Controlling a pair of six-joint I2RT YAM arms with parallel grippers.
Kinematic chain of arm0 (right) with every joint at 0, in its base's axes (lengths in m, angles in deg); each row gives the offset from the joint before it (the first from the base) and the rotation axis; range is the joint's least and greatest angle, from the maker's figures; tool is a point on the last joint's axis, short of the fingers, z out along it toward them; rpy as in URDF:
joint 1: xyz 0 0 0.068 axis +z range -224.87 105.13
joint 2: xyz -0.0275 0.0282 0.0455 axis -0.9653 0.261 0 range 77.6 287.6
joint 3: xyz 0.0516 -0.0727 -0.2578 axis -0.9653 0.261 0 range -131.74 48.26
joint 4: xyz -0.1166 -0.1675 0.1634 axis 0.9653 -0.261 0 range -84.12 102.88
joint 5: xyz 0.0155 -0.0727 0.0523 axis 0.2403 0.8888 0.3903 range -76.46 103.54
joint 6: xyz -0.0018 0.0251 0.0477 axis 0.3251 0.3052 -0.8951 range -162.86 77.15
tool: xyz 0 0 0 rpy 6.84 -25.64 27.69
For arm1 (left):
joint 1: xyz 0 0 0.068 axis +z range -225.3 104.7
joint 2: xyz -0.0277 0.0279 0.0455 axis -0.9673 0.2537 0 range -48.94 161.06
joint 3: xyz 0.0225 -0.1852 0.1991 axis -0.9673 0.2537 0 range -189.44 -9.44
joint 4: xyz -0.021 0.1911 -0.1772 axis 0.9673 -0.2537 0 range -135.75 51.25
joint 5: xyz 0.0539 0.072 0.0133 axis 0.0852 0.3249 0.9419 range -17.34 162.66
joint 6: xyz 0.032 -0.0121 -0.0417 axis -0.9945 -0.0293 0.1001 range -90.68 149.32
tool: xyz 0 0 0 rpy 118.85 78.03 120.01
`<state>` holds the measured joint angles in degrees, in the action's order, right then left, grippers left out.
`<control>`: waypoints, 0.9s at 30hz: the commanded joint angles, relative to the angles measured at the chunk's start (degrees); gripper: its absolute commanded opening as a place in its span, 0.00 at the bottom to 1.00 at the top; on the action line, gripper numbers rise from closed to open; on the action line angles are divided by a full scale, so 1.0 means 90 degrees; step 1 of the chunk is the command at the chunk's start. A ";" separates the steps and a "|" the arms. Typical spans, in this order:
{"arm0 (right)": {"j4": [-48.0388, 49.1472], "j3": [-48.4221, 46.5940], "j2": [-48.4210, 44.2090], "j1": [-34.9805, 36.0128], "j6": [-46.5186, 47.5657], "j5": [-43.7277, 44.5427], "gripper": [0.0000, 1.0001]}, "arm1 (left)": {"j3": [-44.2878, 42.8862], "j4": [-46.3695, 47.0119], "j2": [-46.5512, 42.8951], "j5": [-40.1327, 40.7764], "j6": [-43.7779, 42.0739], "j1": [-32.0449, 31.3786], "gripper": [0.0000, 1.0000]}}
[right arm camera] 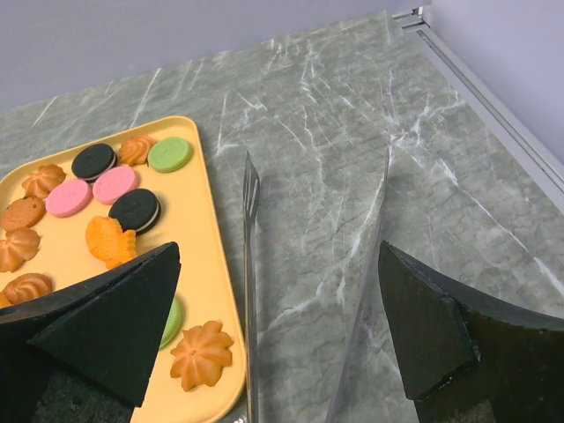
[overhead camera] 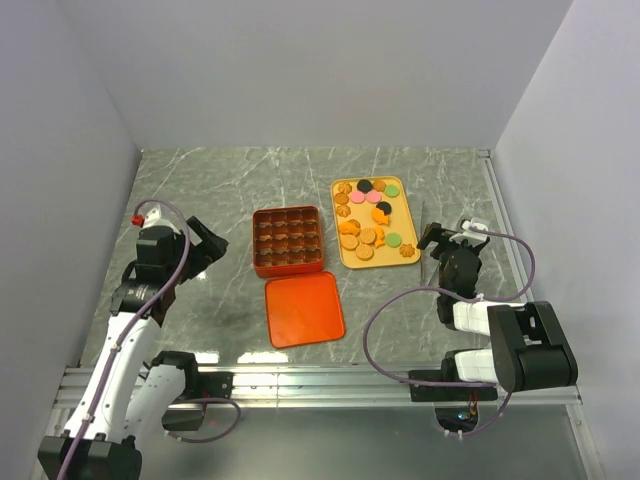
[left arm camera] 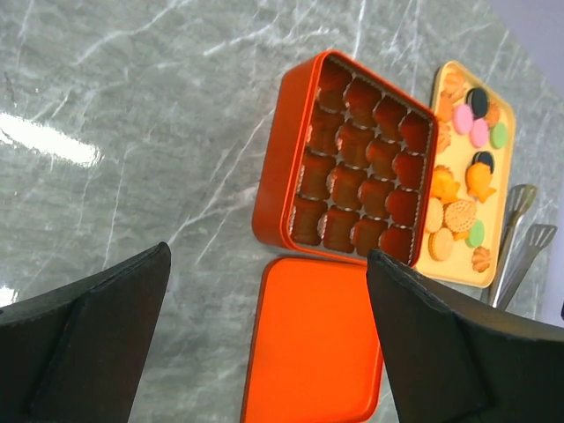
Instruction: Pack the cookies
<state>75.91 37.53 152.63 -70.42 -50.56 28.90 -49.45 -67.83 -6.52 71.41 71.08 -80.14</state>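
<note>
The marble-patterned desk (overhead camera: 210, 190) is polished and glossy. The box (left arm camera: 275, 172) is shiny plastic, the cookies (right arm camera: 115, 184) matt, the tongs (right arm camera: 248, 264) metal.

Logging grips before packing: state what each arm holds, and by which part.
Nothing is held. The left gripper and right gripper both have jaws wide open and empty.

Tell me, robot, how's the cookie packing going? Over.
Left gripper, right gripper: jaws open, empty. Cookies all on yellow tray; box empty, lid off. Tongs beside tray, nothing blocking.
</note>
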 commanded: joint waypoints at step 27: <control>0.0234 -0.0098 -0.0084 -0.0026 0.0065 0.0091 1.00 | -0.1248 -0.1164 0.0737 0.0188 -0.0714 -0.0185 1.00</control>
<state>75.89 37.53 152.63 -70.42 -50.58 28.90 -60.90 -78.96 -0.47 74.27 65.72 -81.19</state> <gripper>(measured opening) 0.996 0.995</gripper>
